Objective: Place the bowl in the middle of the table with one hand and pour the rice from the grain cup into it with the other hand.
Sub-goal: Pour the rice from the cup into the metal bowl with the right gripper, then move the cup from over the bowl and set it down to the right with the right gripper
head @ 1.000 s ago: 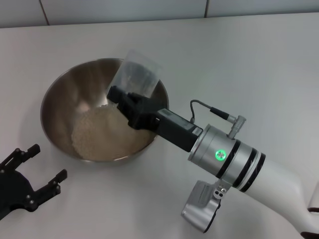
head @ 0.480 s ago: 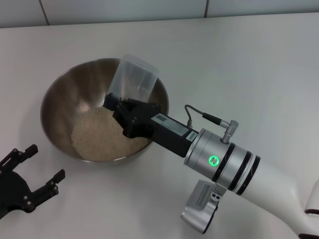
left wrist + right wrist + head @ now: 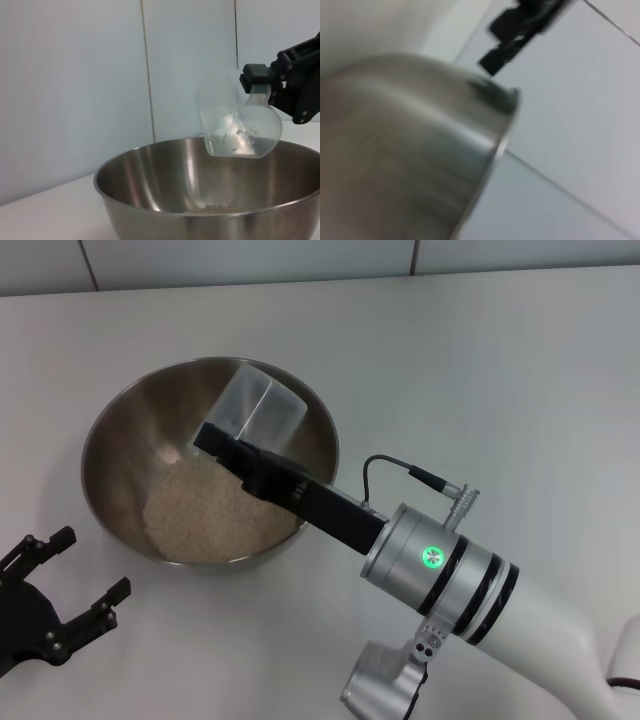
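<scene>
Your right gripper (image 3: 235,445) is clamped on the grain cup (image 3: 258,410), holding it tipped over above the bowl (image 3: 120,420), with only a few grains clinging inside the cup. The rice (image 3: 215,515) lies heaped in the bottom of the bowl, which sits on the table (image 3: 480,370). Your left gripper (image 3: 70,585) rests near the bowl with its fingers spread and nothing in them.

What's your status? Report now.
Right gripper shut on grain cup, tipped over bowl. Rice in bowl. Left gripper open, beside bowl.
</scene>
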You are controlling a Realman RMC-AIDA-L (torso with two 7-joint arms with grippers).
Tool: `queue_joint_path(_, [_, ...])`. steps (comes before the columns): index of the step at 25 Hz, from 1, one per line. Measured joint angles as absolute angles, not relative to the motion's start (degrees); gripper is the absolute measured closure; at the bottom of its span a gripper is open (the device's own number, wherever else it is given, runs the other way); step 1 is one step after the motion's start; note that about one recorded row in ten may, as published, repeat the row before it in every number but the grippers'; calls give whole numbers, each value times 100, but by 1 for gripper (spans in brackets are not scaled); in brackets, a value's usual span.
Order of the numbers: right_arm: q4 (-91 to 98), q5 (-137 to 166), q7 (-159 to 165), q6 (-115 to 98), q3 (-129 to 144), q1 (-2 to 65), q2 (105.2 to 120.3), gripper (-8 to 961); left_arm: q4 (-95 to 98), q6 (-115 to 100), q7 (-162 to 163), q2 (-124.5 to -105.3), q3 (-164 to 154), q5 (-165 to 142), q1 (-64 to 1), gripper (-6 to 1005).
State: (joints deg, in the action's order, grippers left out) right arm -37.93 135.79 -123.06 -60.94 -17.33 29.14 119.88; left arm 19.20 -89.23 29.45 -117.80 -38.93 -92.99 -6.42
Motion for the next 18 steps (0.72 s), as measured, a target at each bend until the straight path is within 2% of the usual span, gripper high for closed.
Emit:
queue_joint_path(8, [-4001, 13457, -10345, -6516, -1905, 2699, 11988, 935, 1920, -8930, 2945, -11792, -3893, -9298, -650, 155])
queue_joint_path(18, [-4347, 11327, -6928, -7746, -2006, 2632, 11975, 934, 1902, -8948, 2944, -11795, -3893, -9299, -662, 156])
